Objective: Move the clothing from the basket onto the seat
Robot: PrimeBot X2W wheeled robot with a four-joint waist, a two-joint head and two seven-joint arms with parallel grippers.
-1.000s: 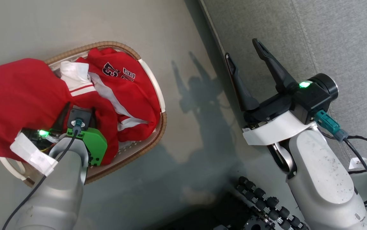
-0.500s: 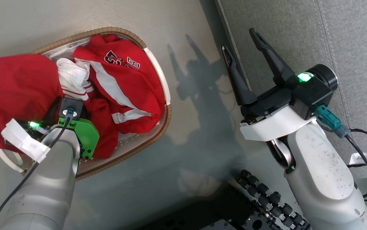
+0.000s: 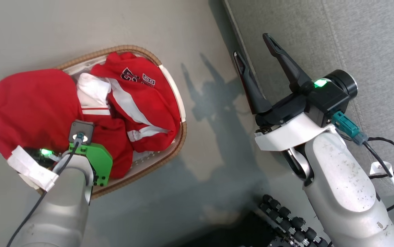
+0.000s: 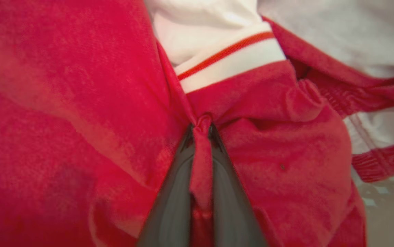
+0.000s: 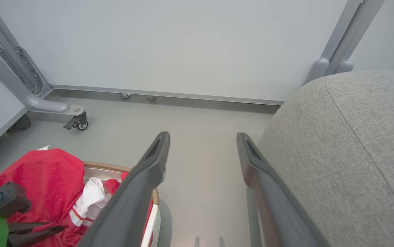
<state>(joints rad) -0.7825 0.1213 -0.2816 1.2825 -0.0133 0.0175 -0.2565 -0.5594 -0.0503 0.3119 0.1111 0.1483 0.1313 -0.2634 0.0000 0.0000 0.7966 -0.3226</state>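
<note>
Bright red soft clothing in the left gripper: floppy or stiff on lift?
Likely floppy: the bright red soft clothing bunches into a thin fold in the shut left gripper. May drag the white-striped garment lying against it.

You're in a staged lab bay: pale partition panels (image 5: 183, 44), castered foot (image 5: 77, 121) upper left, grey seat (image 5: 355, 154) right.

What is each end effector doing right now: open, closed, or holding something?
Left end effector: closed on a fold of red clothing.
Right end effector: open, empty.

Grey floor (image 5: 197, 144), pale wall (image 5: 183, 44), grey metal frame (image 5: 32, 101) on casters (image 5: 79, 124)
</note>
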